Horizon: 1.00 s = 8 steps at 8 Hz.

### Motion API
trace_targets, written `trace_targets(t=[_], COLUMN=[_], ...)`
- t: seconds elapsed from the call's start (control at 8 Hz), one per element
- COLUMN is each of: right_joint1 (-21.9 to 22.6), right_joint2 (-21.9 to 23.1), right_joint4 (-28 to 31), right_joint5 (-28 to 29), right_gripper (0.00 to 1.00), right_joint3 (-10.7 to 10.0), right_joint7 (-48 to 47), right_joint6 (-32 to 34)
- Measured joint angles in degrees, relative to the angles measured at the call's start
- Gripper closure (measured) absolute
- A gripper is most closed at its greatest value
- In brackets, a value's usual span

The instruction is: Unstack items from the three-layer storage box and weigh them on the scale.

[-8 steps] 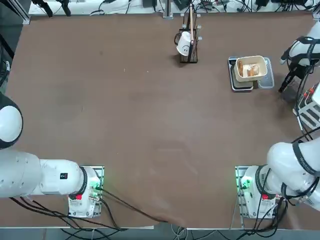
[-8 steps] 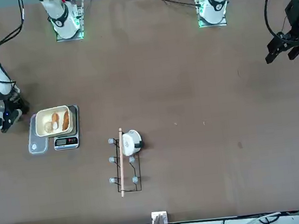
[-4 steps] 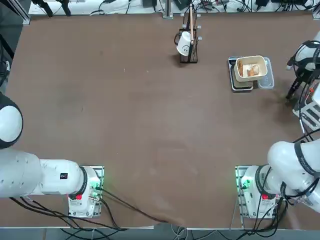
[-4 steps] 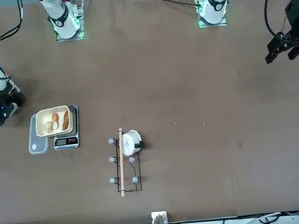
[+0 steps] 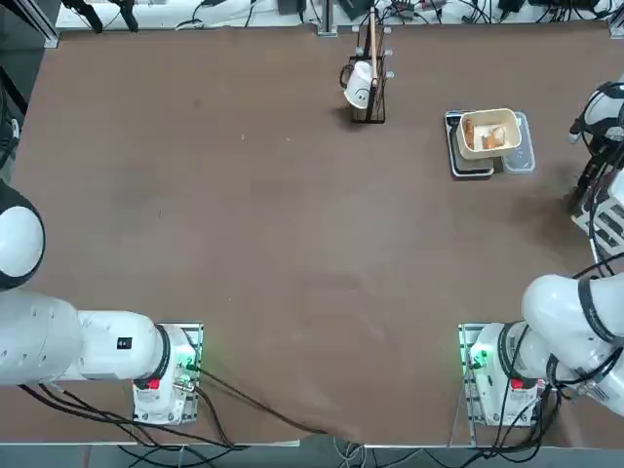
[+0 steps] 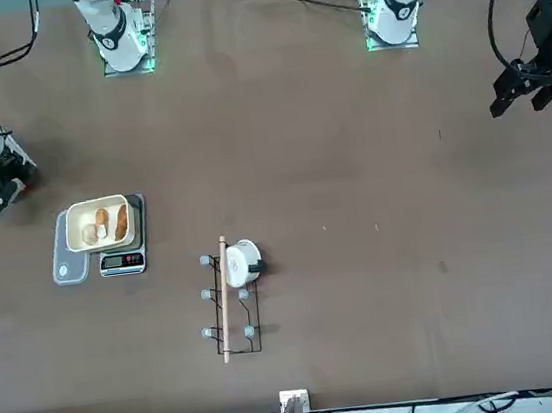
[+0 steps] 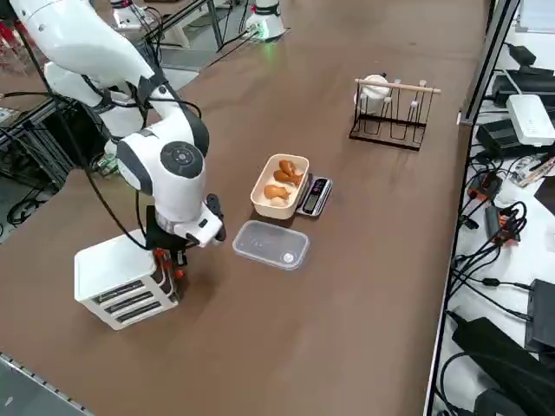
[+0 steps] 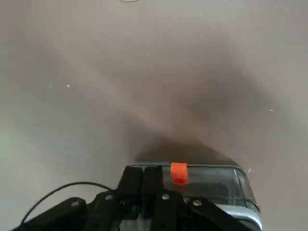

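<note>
In your right side view, left of the cream tub (image 7: pixel 258 195) on the brown tabletop (image 7: pixel 347 286), you have the white three-layer storage box (image 7: pixel 113 269), then your right gripper (image 8: pixel 141 169), pinched closed beside it. Bread-like pieces (image 7: pixel 277 191) lie in the tub, the digital scale (image 7: pixel 317 192) partly under it; right of it, the wire rack (image 7: pixel 388 133), then the cable-strewn bench (image 7: pixel 542 238).

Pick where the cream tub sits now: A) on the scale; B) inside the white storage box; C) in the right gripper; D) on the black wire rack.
A: the cream tub rests on the scale, while the shut right gripper is away at the storage box.
</note>
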State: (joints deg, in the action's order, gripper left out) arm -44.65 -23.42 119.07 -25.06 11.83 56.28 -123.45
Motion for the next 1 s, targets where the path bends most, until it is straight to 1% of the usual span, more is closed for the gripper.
trace_targets(t=[0.25, 0.62, 1.0], right_joint1=[-0.17, -0.19, 0.46], right_joint2=[-1.06, -1.0, -1.24], right_joint4=[0.22, 0.2, 0.28], right_joint5=[-0.23, -0.82, -6.1], right_gripper=[0.99, 0.99, 0.99], right_joint3=[-0.01, -0.01, 0.97], right_joint7=[-0.33, -1.1, -8.48], right_joint6=[-1.09, -1.11, -0.04])
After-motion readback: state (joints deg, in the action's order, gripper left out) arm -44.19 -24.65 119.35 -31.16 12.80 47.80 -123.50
